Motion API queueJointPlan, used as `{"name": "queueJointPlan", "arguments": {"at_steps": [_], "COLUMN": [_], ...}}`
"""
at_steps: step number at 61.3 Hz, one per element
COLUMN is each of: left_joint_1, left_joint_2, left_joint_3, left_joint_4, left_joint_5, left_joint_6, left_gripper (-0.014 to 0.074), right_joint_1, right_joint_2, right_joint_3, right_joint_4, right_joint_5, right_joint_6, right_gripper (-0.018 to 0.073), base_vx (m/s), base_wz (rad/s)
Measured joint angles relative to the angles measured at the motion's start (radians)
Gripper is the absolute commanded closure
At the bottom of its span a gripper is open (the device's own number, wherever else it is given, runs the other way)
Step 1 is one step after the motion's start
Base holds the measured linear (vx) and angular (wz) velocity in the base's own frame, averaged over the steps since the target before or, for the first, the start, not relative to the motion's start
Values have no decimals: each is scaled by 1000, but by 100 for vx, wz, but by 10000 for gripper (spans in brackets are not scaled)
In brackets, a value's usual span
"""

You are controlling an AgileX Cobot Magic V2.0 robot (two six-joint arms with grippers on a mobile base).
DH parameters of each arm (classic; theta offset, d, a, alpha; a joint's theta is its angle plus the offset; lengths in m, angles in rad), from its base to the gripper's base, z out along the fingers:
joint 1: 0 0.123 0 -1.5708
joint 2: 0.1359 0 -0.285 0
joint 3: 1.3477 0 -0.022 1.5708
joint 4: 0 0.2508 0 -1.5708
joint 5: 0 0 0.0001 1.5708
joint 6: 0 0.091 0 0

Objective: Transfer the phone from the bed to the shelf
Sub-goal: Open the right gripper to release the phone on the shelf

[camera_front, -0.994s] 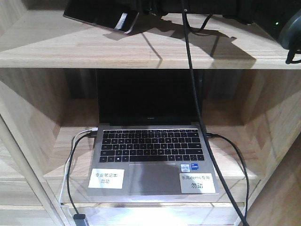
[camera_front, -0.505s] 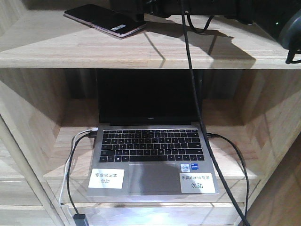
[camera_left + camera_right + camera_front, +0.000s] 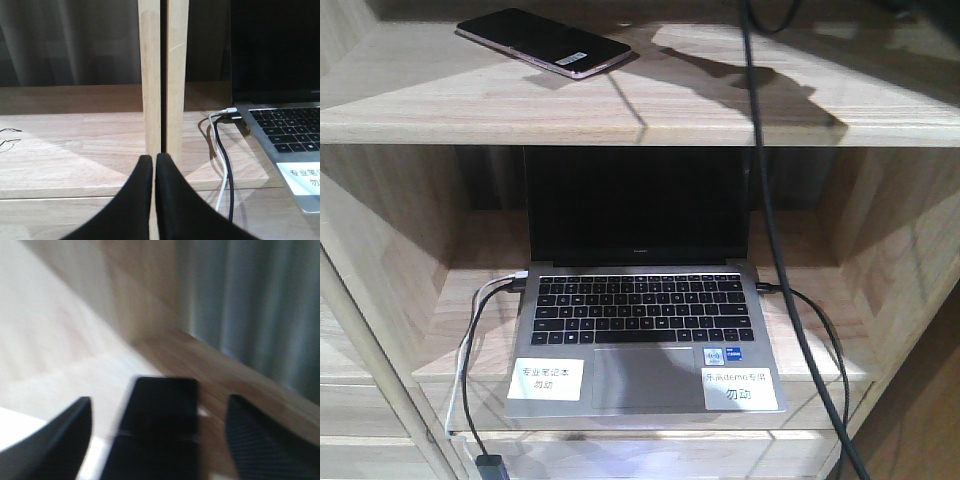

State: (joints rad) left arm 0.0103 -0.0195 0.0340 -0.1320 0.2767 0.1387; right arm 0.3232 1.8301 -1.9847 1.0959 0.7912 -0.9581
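From the front, no gripper shows; the glossy black phone, pink-rimmed, lies flat on the shelf above a laptop. At the left wrist, the left gripper has its jaws pressed together. The right wrist view is blurred: the right gripper is spread wide, with the phone lying beyond its fingers, cut off below.

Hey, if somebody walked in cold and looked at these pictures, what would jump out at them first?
Probably the open laptop in the lower compartment, cables plugged into both sides. Next, the phone lying flat on the shelf above, with the right gripper open and clear of it in the blurred wrist view.
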Motion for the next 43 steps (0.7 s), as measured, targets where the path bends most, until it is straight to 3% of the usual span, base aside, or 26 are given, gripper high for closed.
{"name": "queueJointPlan", "arguments": {"at_steps": [17, 26, 43], "left_joint_1": [0, 0, 0], "left_joint_2": [0, 0, 0], "left_joint_3": [0, 0, 0], "left_joint_4": [0, 0, 0], "left_joint_5": [0, 0, 0], "left_joint_6": [0, 0, 0], "left_gripper": [596, 596, 596], "right_joint_1": [0, 0, -17], "right_joint_2": [-79, -137, -339], "right_joint_3": [0, 37, 356], "right_joint_4": [-164, -189, -189], "right_joint_5": [92, 118, -25], "right_joint_6": [105, 114, 62], "right_gripper": [310, 416, 573], "base_vx": [0, 0, 0], "base_wz": [0, 0, 0]}}
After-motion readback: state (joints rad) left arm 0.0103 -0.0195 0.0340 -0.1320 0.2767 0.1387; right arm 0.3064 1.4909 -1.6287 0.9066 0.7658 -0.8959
